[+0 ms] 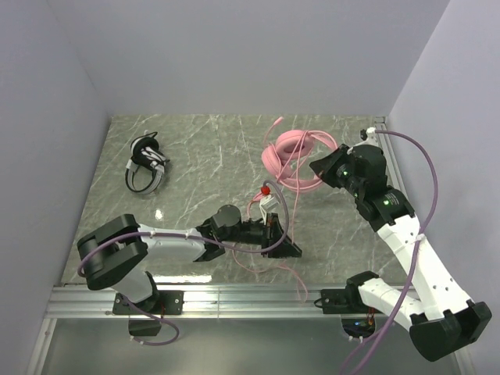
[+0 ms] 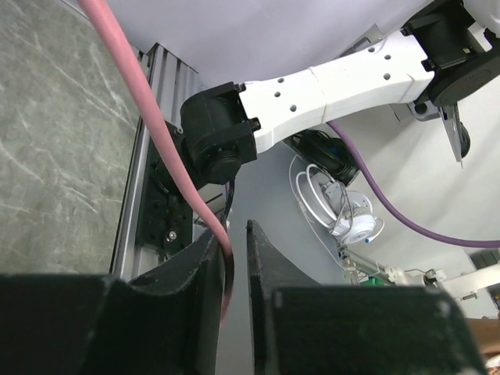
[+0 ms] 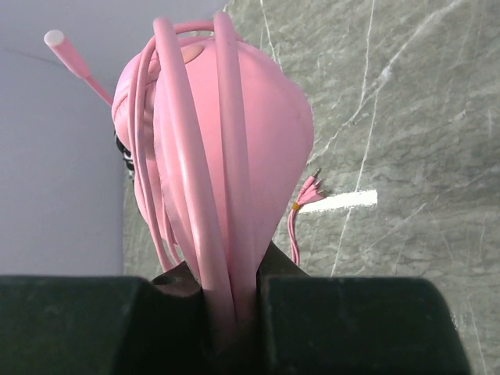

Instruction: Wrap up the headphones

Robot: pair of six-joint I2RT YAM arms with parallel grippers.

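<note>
Nearby, just past the front rail, my left gripper [image 1: 286, 244] sits low over the marbled table [image 1: 195, 148]. Its jaws are parted only a little. The pink cable [image 2: 148, 117] runs down through that narrow slot and lies against one finger, with a sliver of dark gap beside it, so it looks threaded through rather than pinched. Slack loops of the same cable trail on the table around this gripper and toward the rail.

Farther out on the right side, my right gripper [image 3: 234, 293] is pressed tight on the pink headset [image 3: 258, 133]. Its two fingers clamp the pink body, with several strands of cable laid over it and caught between them. Beyond the headset, in the right wrist view, a pink cable end [image 3: 306, 195] rests on the table beside a white strip [image 3: 348, 201].

Across on the far left, well apart from both arms, the black-and-white headset [image 1: 147, 164] lies by itself on the table.
</note>
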